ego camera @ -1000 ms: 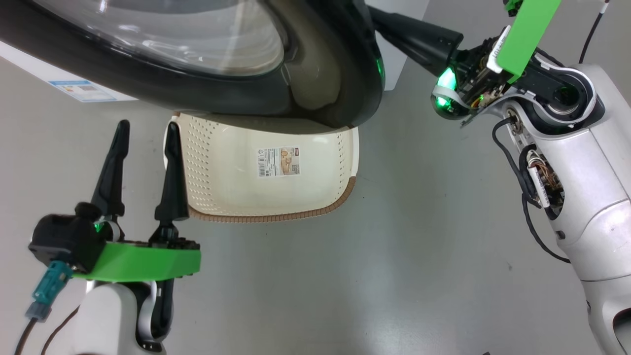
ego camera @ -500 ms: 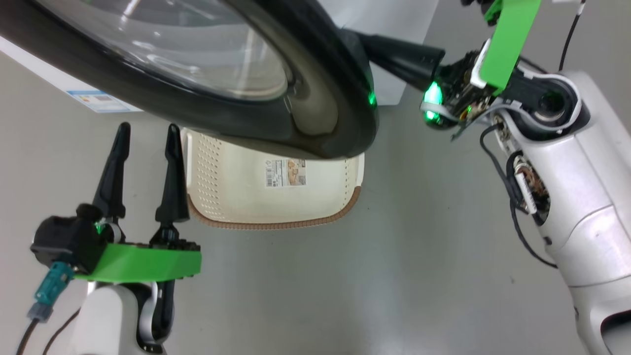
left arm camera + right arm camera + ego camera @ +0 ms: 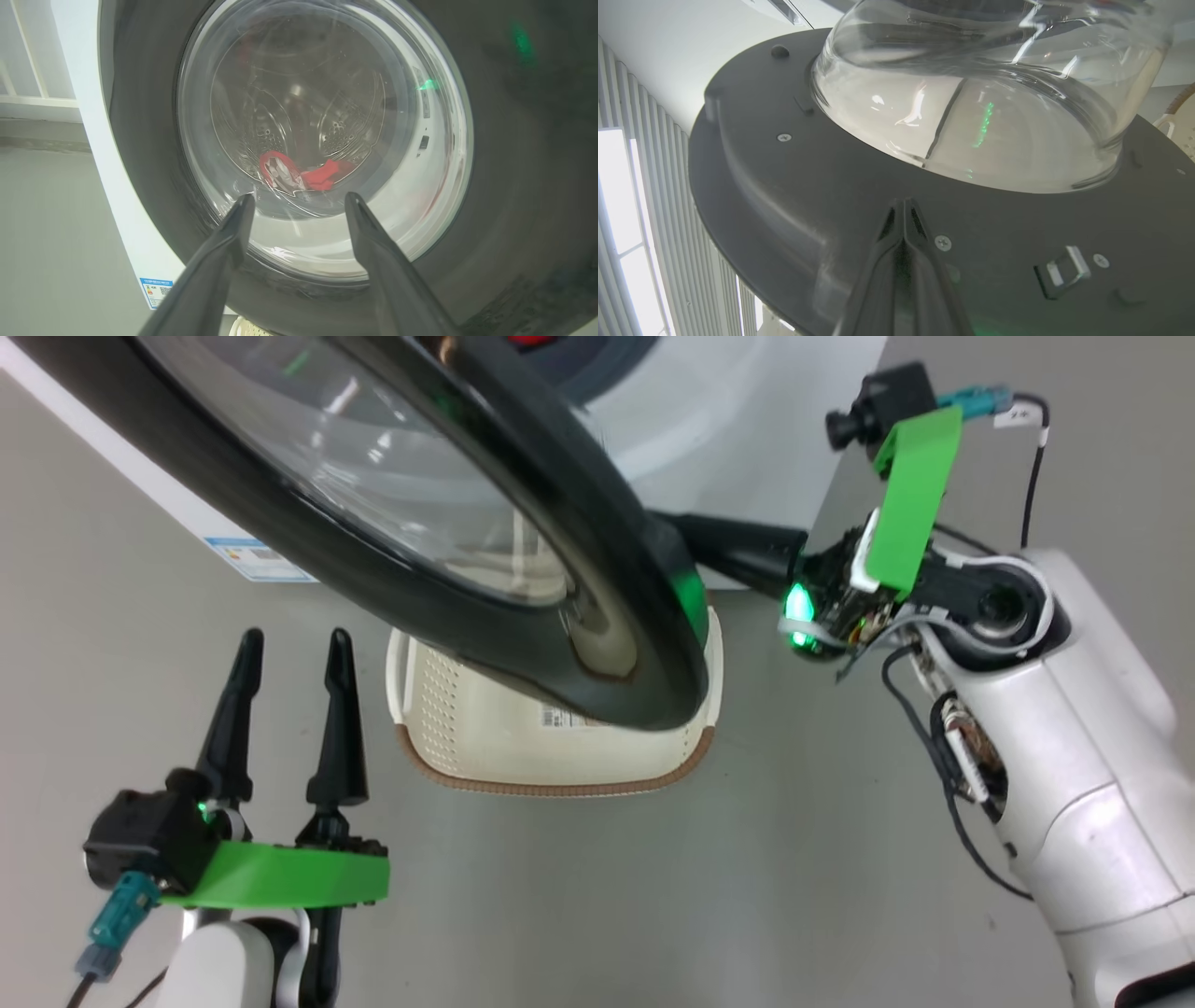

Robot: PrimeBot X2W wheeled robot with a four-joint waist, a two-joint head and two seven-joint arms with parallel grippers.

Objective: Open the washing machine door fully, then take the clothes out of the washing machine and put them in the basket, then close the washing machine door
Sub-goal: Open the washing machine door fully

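One second on, the washing machine door (image 3: 607,579) had swung wider, standing more edge-on above the basket (image 3: 560,788). The right gripper (image 3: 903,205), fingers pressed together, pushed on its inner face. Near left, the left gripper (image 3: 294,644) hovered spread and empty. Red clothes (image 3: 299,175) lay inside the washing machine (image 3: 747,429), and the opening looked well along.

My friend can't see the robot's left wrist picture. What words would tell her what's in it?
Red clothes lie low in the steel drum, seen through the round glass of the washing machine door. The left gripper, its two dark fingers spread apart, points at that glass, and the white washing machine shows at the left.
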